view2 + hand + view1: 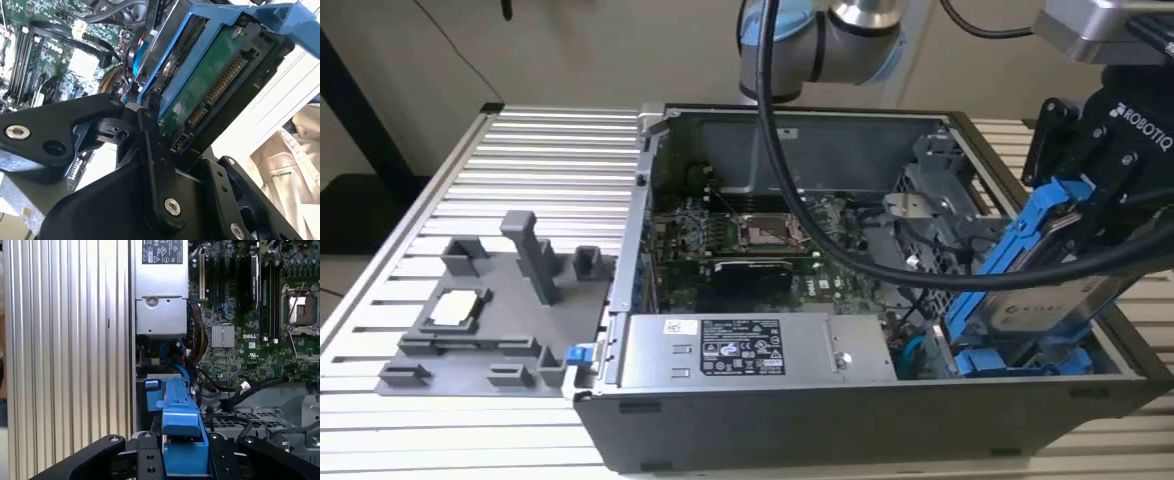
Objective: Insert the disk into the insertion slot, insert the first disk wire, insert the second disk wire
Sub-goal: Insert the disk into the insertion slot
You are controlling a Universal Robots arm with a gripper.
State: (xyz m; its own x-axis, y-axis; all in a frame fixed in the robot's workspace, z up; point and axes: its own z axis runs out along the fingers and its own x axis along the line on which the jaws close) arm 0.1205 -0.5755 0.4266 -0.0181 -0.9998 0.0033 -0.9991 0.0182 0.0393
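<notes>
The disk [1042, 300] is gripped between the jaws of the gripper [1070, 215], which are closed narrowly on the upper end of its blue carrier frame [181, 432]. In both wrist views one black finger [152, 150] is seen pressed against each side of the frame. The disk is held tilted. Its labelled face is turned outward in the exterior view, and its green circuit side and gold connector contacts [222, 82] are shown in the second wrist view. Below the jaws, the disk's lower end is reached down into the open computer case [854, 420] at the insertion slot [937, 360], while most of it is left standing above the case wall. Beyond the jaws, the grey power-supply box [161, 287] and a coiled blue cable [175, 347] are seen. Further off, the motherboard [250, 320] is visible.
</notes>
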